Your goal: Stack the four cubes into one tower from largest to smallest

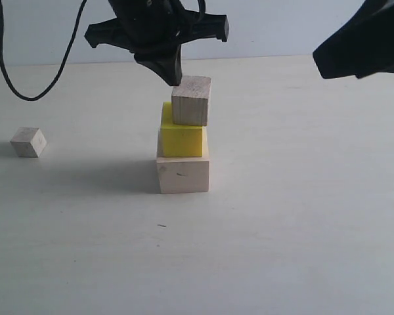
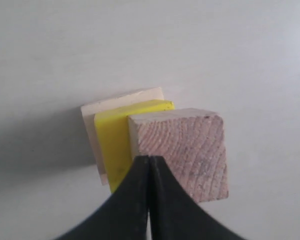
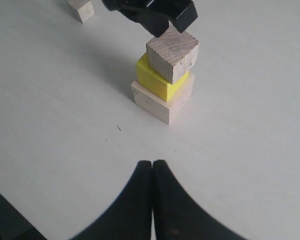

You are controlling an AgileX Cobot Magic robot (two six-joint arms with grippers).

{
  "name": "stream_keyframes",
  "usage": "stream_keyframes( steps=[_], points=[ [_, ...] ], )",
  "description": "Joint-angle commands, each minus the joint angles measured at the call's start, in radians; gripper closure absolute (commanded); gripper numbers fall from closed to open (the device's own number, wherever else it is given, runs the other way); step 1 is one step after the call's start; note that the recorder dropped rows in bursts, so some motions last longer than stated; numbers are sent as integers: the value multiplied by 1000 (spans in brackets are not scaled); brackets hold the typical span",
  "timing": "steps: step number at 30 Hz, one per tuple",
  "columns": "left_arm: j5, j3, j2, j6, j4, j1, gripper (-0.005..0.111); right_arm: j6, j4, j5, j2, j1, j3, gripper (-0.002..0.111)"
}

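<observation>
Three cubes stand as a column on the table. The large pale wood cube (image 1: 183, 174) is at the bottom, with the yellow cube (image 1: 181, 139) on it. On top sits the brownish grained cube (image 1: 192, 100), shifted right so that it overhangs the yellow one. The smallest pale cube (image 1: 29, 142) lies alone at the far left. My left gripper (image 1: 173, 77) hangs shut and empty just above the brownish cube's (image 2: 190, 145) upper left edge, its tips (image 2: 149, 159) pressed together. My right gripper (image 3: 152, 163) is shut and empty, off to the right of the column (image 3: 165, 75).
A black cable (image 1: 26, 92) loops down at the back left. The table (image 1: 282, 249) is a plain pale surface, with bare space in front of and on both sides of the column.
</observation>
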Motion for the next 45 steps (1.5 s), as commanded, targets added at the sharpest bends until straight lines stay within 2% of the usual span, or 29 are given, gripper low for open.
stream_keyframes(
  steps=[1,4,10,14,20,24,28,31,34,37,41,45],
  points=[
    [3,-2,-41,4,40,-4,107,-4,-18,-18,-6,2,6,108],
    [3,-2,-64,4,78,-4,107,8,-80,-45,9,2,6,108],
    [3,-2,-124,13,94,-2,107,205,-408,-62,131,0,6,108],
    [3,5,-157,33,122,21,107,230,-432,-72,239,-32,2,108],
    [3,45,-230,81,122,58,107,173,-274,-84,313,-173,-94,108],
    [3,82,-273,130,124,94,107,78,-160,-74,337,-305,-195,108],
    [3,145,-304,208,120,149,107,-78,108,-19,391,-474,-234,108],
    [3,208,-323,260,77,189,107,-216,336,22,464,-562,-234,108],
    [-8,314,-350,325,9,226,107,-311,526,42,553,-609,-234,108],
    [-123,432,-375,439,-100,253,107,-381,640,9,613,-609,-234,108],
    [-235,567,-384,670,-335,326,107,-389,674,-7,674,-609,-234,108],
    [-279,619,-384,780,-465,396,107,-442,733,8,729,-609,-234,108]
  ],
)
